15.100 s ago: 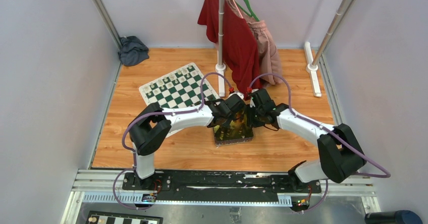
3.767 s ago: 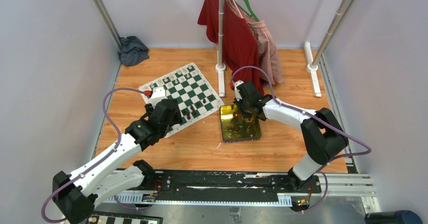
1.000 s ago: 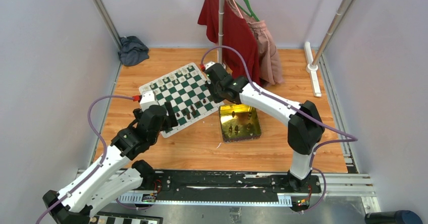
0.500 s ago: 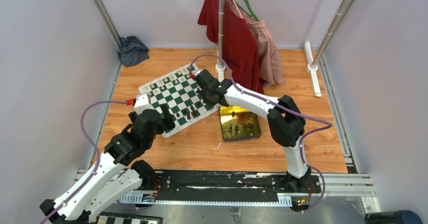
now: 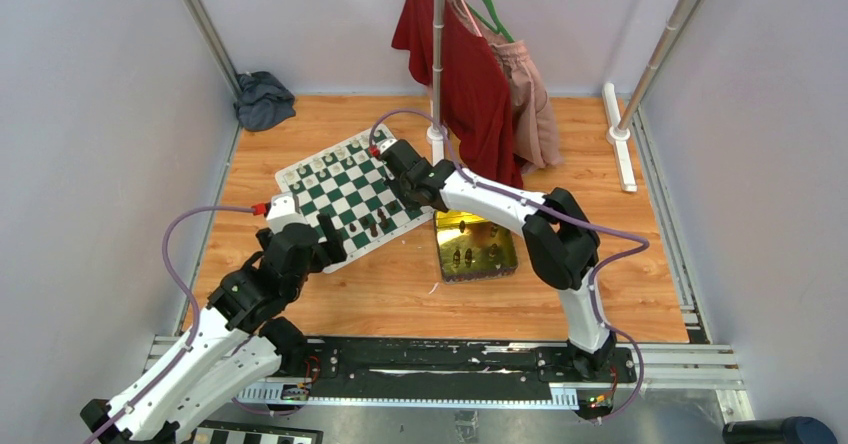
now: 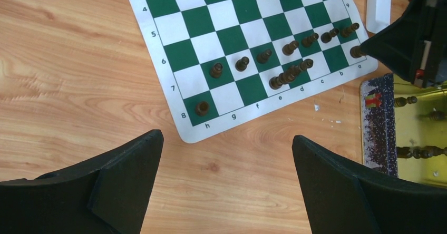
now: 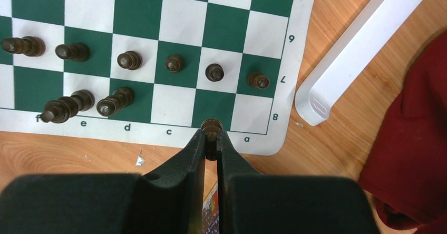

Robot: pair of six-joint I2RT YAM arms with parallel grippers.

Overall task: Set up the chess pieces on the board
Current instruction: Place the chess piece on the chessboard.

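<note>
1. The wooden table [image 5: 400,299] carried the board [image 5: 345,189], which lay at the same slant as in all the earlier pictures.
2. The gold-green tin [image 6: 378,139] sat just off the board's near-right corner, as it had a moment before. In the oldest picture it lay slightly further left.
3. A white foot [image 7: 358,49] of the clothes rack lay just beside the board's a8 corner, unmoved.
4. The left gripper [image 6: 226,136] hung with its jaws spread wide and nothing between them, by the board's h8 corner. A few seconds earlier it had reached over the board's near rows, and it had since drawn back.
5. The right gripper [image 7: 211,134] had its jaws narrowed on a dark chessman [image 7: 211,123] at the near edge of the board's b8 square. Whether the piece touched the board could not be told. Earlier this gripper had been over the tin. It then crossed to the board's right corner and, in the last half second, edged further left.
6. Dark chessmen [image 6: 242,63] stood along the board's seventh row from a to g, with others on h8, e8 and d8.
7. Cream chessmen [image 5: 345,152] lined the board's far edge, as before.
8. Spare dark pieces [image 6: 403,101] lay in the tin.
</note>
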